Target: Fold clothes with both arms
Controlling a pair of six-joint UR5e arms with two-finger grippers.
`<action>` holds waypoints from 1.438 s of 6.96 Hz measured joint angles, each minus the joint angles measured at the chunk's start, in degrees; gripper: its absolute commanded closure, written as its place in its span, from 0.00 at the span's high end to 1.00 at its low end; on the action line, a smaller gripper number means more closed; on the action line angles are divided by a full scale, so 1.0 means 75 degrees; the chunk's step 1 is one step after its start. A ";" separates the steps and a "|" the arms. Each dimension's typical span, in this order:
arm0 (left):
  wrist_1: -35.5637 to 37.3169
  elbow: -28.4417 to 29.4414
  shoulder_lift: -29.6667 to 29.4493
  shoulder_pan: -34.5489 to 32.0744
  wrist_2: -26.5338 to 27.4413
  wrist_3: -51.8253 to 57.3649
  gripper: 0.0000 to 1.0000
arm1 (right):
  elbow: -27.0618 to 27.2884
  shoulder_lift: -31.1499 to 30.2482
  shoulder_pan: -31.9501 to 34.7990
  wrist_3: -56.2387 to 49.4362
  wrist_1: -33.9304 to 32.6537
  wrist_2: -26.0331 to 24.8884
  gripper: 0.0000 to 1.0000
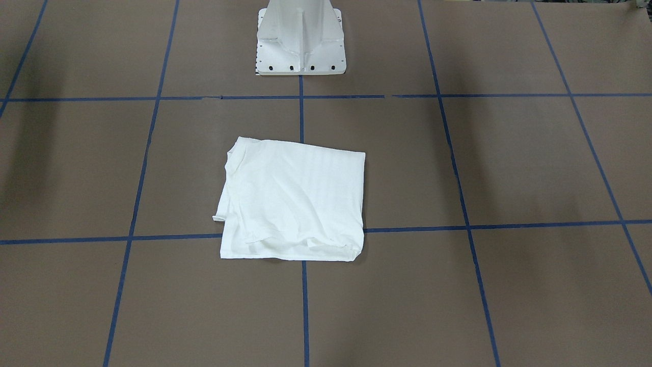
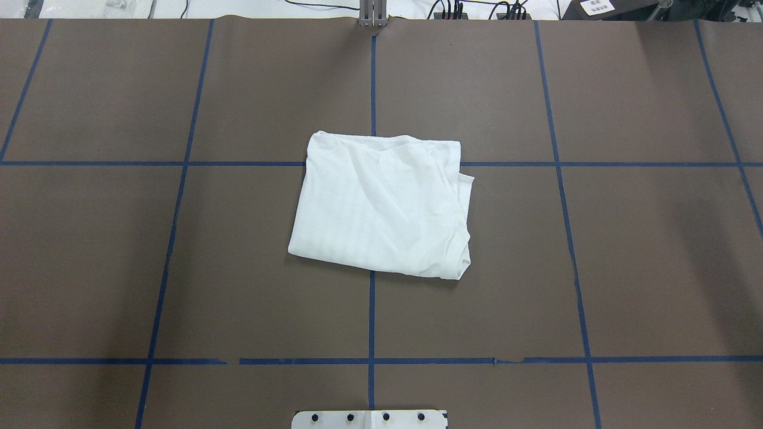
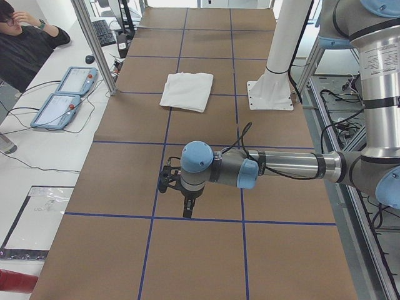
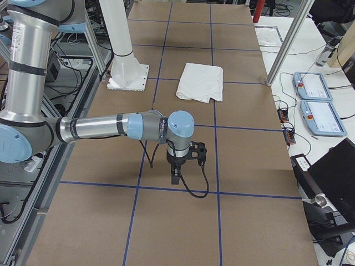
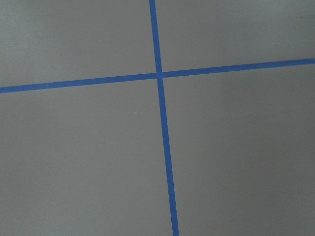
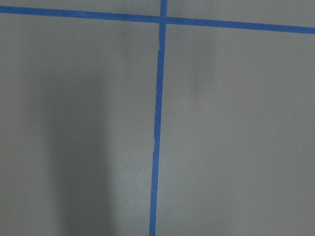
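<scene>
The clothes, a white T-shirt (image 1: 295, 204) folded into a rough rectangle, lie flat at the middle of the brown table (image 2: 656, 268). It also shows in the overhead view (image 2: 381, 208) and in both side views (image 3: 187, 90) (image 4: 201, 82). The left arm stretches low over the table's left end, its gripper (image 3: 187, 209) pointing down far from the shirt. At the opposite end the right gripper (image 4: 175, 177) hangs the same way. Whether either is open or shut I cannot tell. Both wrist views show only brown table and blue tape lines.
The white pedestal base (image 1: 300, 46) stands behind the shirt on the robot's side. Beyond the table's far edge lie two teach pendants (image 4: 316, 100), cables and a laptop (image 4: 333, 172). A person (image 3: 25, 44) sits near that edge.
</scene>
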 measured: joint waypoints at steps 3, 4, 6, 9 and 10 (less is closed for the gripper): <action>0.0008 -0.0002 0.0009 0.0000 0.0009 0.0000 1.00 | -0.0011 0.0001 0.0000 0.0003 0.0000 0.0027 1.00; 0.0009 -0.0001 0.0013 0.0000 0.0010 0.0000 1.00 | -0.0020 0.0001 0.0000 0.0004 0.0000 0.0026 1.00; 0.0009 -0.0001 0.0021 0.0000 0.0010 0.0000 1.00 | -0.0072 0.0001 0.0000 0.0004 0.0000 0.0032 1.00; 0.0009 -0.0001 0.0042 0.0000 0.0002 -0.0007 1.00 | -0.0149 -0.0001 0.0000 0.0004 0.0000 0.0033 1.00; 0.0009 -0.0001 0.0047 0.0000 0.0002 -0.0008 1.00 | -0.0178 -0.0006 0.0000 0.0004 -0.0002 0.0033 1.00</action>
